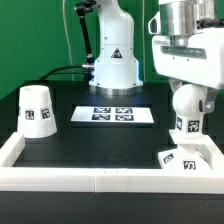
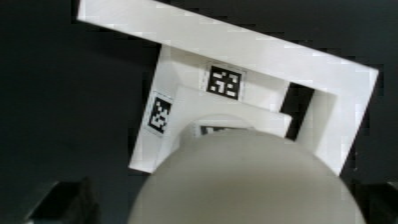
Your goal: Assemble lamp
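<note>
The white bulb [image 1: 188, 115] stands upright on the low square base [image 1: 183, 156] in the front corner at the exterior view's right. My gripper [image 1: 189, 95] hangs straight above it, fingers on either side of the bulb's ball top. In the wrist view the blurred bulb [image 2: 240, 180] fills the space between the dark fingertips [image 2: 64, 202], with a gap on each side, so the gripper is open and holds nothing. The base [image 2: 196, 100] shows its tags below the bulb. The cone-shaped shade [image 1: 37, 108] stands on the table at the exterior view's left, far from the gripper.
A white raised frame [image 1: 90, 177] borders the black table, and the base sits against its corner [image 2: 249, 45]. The marker board [image 1: 111, 115] lies flat in the middle. The arm's own pedestal [image 1: 113, 60] stands behind it, with cables trailing to the left.
</note>
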Controlling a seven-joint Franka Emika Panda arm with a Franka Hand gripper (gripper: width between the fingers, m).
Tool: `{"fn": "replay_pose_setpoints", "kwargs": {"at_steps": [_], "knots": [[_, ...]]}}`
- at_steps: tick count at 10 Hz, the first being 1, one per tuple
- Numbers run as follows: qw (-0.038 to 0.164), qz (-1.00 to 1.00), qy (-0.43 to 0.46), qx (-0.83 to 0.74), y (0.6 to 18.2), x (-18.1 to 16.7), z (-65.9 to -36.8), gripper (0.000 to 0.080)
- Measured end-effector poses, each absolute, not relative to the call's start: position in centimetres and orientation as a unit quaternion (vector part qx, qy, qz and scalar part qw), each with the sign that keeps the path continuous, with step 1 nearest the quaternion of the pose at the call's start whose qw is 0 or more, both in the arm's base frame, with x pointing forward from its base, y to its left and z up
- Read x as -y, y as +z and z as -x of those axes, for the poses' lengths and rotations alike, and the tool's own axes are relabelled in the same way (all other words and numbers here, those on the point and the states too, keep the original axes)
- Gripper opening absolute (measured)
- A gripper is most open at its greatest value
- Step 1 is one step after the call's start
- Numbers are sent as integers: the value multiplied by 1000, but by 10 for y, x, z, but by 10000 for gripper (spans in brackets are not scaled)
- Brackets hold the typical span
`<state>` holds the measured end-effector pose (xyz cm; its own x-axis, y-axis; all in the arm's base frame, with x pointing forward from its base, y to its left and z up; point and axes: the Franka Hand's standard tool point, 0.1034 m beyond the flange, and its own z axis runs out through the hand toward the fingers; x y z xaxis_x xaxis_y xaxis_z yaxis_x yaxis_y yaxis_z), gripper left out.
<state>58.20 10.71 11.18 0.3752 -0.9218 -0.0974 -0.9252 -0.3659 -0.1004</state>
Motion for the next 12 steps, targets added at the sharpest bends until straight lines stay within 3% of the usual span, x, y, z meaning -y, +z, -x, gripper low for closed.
{"fn": "replay_pose_setpoints", "kwargs": {"at_steps": [8,12], "knots": [[66,963,-12,-260,112,-107,-582,698],[23,999,-35,-29,113,-105,-585,698]]}}
